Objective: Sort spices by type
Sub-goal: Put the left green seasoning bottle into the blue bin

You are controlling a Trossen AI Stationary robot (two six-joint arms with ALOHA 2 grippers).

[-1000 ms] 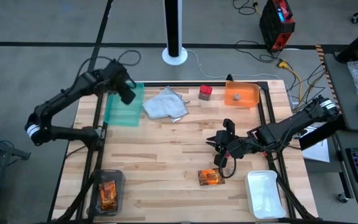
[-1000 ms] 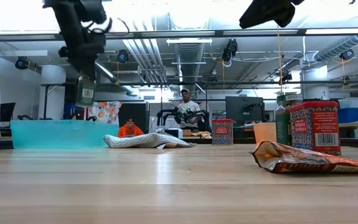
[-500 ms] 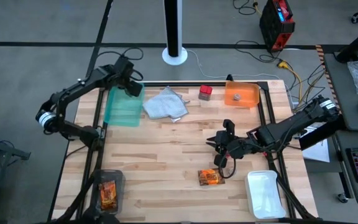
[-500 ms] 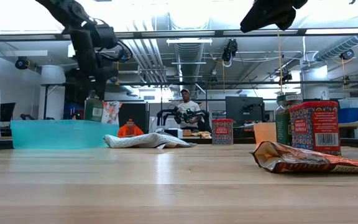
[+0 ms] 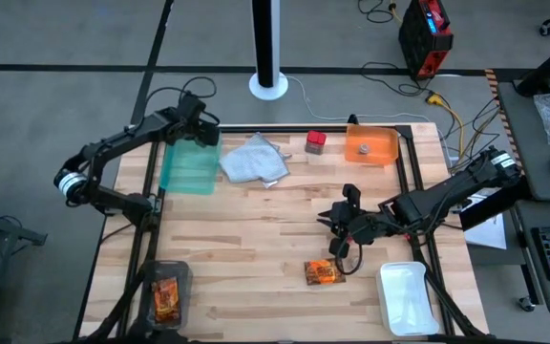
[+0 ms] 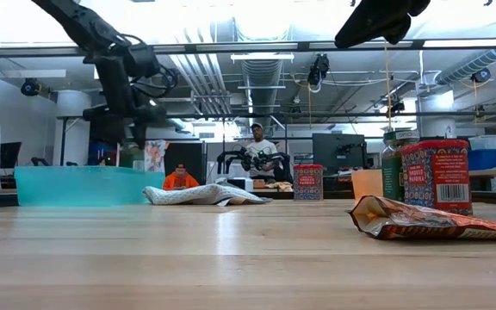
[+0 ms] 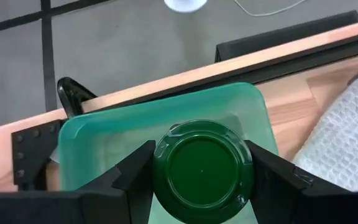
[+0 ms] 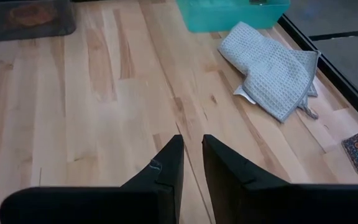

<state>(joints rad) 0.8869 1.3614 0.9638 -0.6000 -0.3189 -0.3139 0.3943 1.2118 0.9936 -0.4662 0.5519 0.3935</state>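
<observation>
My left gripper (image 5: 201, 135) is shut on a green-capped jar (image 7: 202, 169) over the far end of the teal tray (image 5: 188, 168). In the low view the jar (image 6: 131, 152) hangs about level with the tray's rim (image 6: 76, 173). My right gripper (image 8: 192, 163) hovers over the table's middle right (image 5: 335, 221), shut, with nothing between its fingers. An orange-brown packet (image 5: 322, 272) lies flat on the table just nearer than it. A red box (image 5: 315, 142) stands at the far edge. A small grey jar (image 5: 363, 149) sits in the orange tray (image 5: 384, 146). My left gripper pinches the jar between its two fingers (image 7: 137, 175), one on each side of the jar's body just under the green cap (image 7: 166, 163). The fingers slant down from above. The cap faces up toward the wrist. Whether the jar's bottom touches the tray is hidden.
A pale grey cloth (image 5: 254, 161) lies beside the teal tray. A white tray (image 5: 408, 297) sits at the near right and a dark tray (image 5: 165, 296) with a packet at the near left. The low view shows a red container (image 6: 437, 176) and a jar (image 6: 392, 163) at right.
My left gripper has sunk toward the teal tray's far end with the jar and has rolled about its own axis; the jar has come down from well above the tray to its rim.
</observation>
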